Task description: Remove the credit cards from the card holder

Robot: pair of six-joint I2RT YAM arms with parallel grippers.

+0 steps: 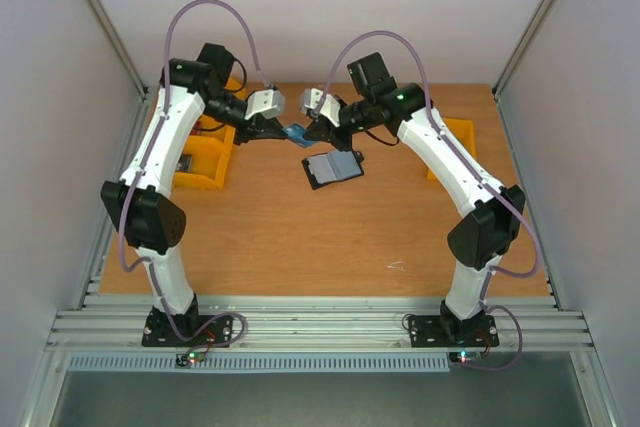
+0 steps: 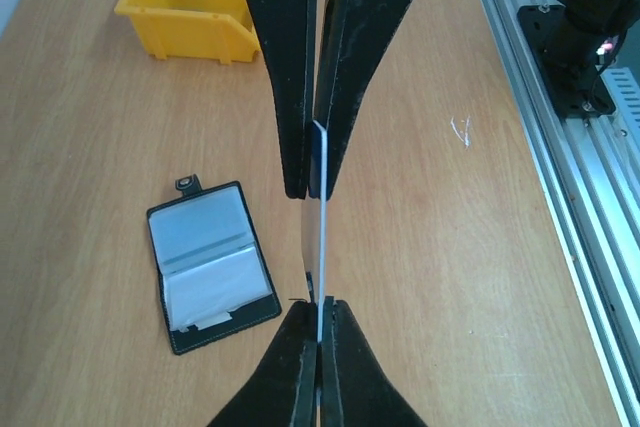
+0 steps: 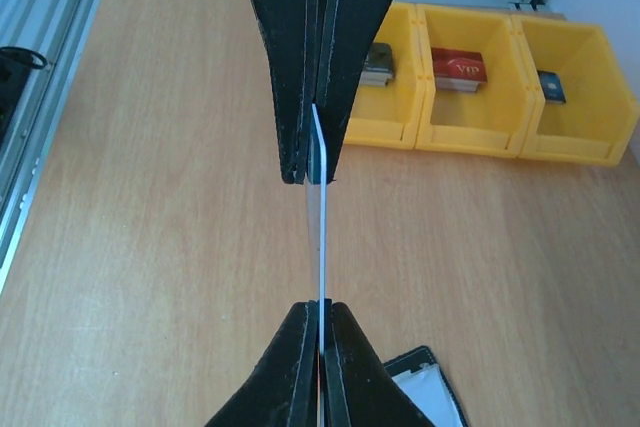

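Note:
A pale blue-white credit card (image 1: 297, 134) is held in the air between both grippers, above the table. My left gripper (image 1: 285, 133) is shut on one end and my right gripper (image 1: 309, 135) is shut on the other. In the left wrist view the card (image 2: 322, 237) shows edge-on between my left gripper (image 2: 321, 305) and the right one above it. The right wrist view shows the same card (image 3: 319, 237) in my right gripper (image 3: 320, 309). The card holder (image 1: 333, 168) lies open on the table just below the right gripper, its blue-grey panels up (image 2: 210, 265).
Yellow bins (image 1: 205, 162) stand at the left edge and another yellow bin (image 1: 460, 133) at the right. In the right wrist view the left bins hold a red card (image 3: 458, 69), a blue card (image 3: 548, 87) and a grey item (image 3: 375, 62).

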